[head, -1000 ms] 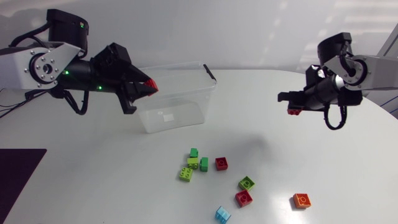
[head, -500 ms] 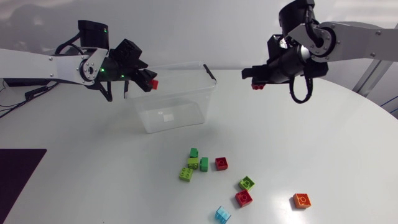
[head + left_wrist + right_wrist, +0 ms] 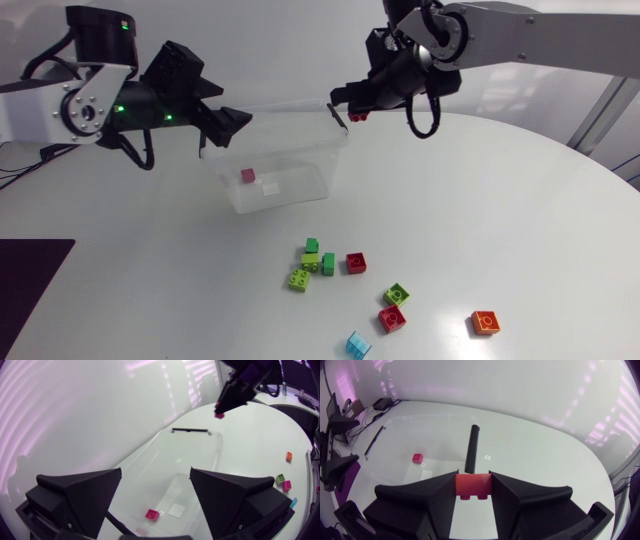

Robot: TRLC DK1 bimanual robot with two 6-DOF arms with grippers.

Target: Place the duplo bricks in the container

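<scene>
While its 2 fingers clamp a red brick [image 3: 473,486], the right hand [image 3: 360,108] hangs above the container's [image 3: 337,150] right end, by the black handle [image 3: 471,450]. The left hand [image 3: 235,122], fingers apart, hovers over the other end. 1 pink-red brick [image 3: 248,175] lies inside. 9 loose bricks [image 3: 356,262] sit on the surface [image 3: 500,220] near the container.
</scene>
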